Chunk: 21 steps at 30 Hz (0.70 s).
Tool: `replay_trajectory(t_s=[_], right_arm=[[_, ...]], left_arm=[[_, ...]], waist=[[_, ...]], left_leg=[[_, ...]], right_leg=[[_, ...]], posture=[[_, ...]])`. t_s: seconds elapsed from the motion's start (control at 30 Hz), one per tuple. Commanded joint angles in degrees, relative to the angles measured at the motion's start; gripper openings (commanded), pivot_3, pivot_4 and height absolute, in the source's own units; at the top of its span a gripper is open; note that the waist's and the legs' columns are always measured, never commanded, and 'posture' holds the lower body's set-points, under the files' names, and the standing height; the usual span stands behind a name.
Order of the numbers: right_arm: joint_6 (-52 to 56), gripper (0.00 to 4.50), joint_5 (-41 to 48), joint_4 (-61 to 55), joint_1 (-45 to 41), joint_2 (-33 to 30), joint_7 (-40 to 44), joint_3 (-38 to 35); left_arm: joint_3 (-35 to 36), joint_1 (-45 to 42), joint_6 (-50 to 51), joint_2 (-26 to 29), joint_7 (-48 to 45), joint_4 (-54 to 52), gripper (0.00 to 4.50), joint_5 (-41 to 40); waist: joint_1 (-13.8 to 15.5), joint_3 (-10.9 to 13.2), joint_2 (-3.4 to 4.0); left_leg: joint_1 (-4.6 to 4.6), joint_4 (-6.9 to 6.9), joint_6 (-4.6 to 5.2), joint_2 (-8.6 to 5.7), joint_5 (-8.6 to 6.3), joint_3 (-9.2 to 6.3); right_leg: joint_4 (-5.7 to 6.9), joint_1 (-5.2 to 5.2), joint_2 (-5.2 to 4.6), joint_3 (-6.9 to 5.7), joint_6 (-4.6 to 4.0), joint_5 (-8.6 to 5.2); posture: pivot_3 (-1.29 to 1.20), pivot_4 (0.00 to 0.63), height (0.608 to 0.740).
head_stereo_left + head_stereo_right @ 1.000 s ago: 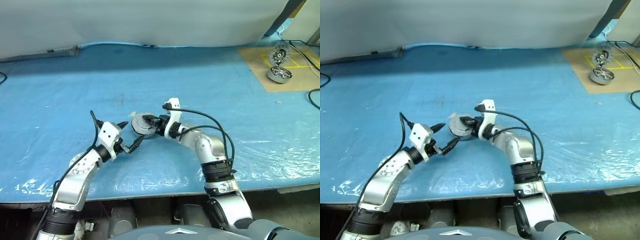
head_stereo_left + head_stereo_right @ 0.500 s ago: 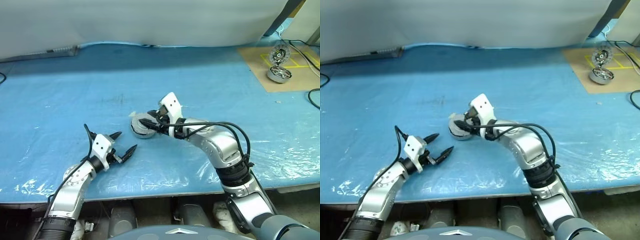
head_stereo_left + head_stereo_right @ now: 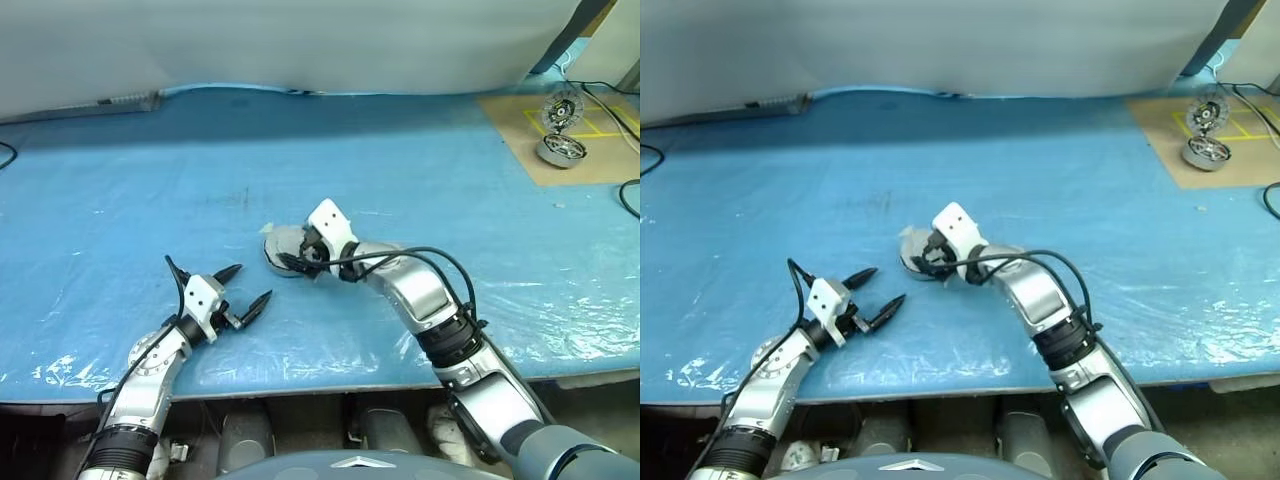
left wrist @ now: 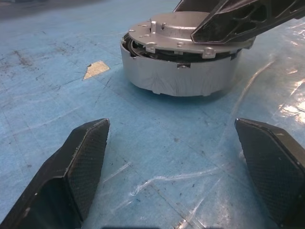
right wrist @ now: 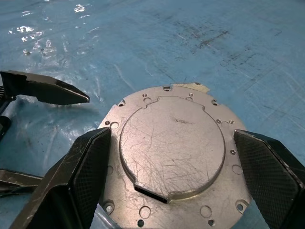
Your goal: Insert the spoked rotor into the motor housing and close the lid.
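Motor housing [image 4: 178,71] sits on the blue table cover [image 3: 120,200] near the middle of the scene, with the lid [image 5: 171,155] lying flat on top of it, plain grey face up. The lid's edge carries small holes around a raised round centre. A narrow dark gap shows between lid and cup on the side facing the left gripper.

Right gripper [image 5: 171,200] hangs directly over the lid, its two black fingers [image 5: 83,176] spread wide to either side of the disc, pinching nothing. Whether the pads touch the lid cannot be told.

Left gripper [image 3: 243,288] is lower left of the housing, near the table's front edge, well apart from it, fingers spread and empty, pointing toward the housing.

A small tan scrap [image 4: 96,69] lies on the cover just beside the housing. At the far right, a brown board [image 3: 560,125] holds another round metal assembly [image 3: 558,148], well apart from both grippers.
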Motion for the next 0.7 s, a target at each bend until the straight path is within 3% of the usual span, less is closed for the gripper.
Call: replay_trajectory(t_s=[0.03,0.13,0.33,0.7], right_arm=[[-2.3,4.35,-1.5,-1.1,1.1,0.9,0.1,0.6],[-4.0,4.35,-3.0,0.7,1.7,1.5,-0.4,0.9],[-6.7,2.95,-5.3,2.8,1.8,3.2,-1.9,0.1],[-5.4,2.96,-6.7,0.2,1.9,5.1,-2.3,0.6]], left_arm=[[0.2,0.3,-0.1,-0.2,0.0,1.9,4.5,0.3],[0.0,0.2,-0.1,-0.2,0.0,1.9,4.5,0.3],[-0.1,0.1,0.8,0.0,0.2,0.7,4.5,0.3],[-0.8,0.5,4.4,-0.4,1.5,-4.2,4.5,0.7]], waist=[[0.0,0.0,0.0],[0.0,0.0,0.02],[0.0,0.0,0.02],[0.0,0.0,0.02]], left_leg=[[0.07,0.0,0.0,0.01,0.0,0.0],[0.12,0.0,0.0,0.0,0.0,0.01],[0.13,0.0,0.0,0.0,0.0,0.01],[0.08,0.0,0.0,0.0,0.0,0.01]], right_leg=[[0.0,0.06,0.0,0.0,0.0,0.0],[0.0,0.09,0.0,0.01,0.0,0.0],[0.01,0.1,0.0,0.02,0.0,0.0],[-0.01,0.1,-0.01,0.01,0.0,0.0]], posture=[[0.0,0.15,0.74],[0.0,0.15,0.74],[0.0,0.15,0.74],[0.0,0.15,0.74]])
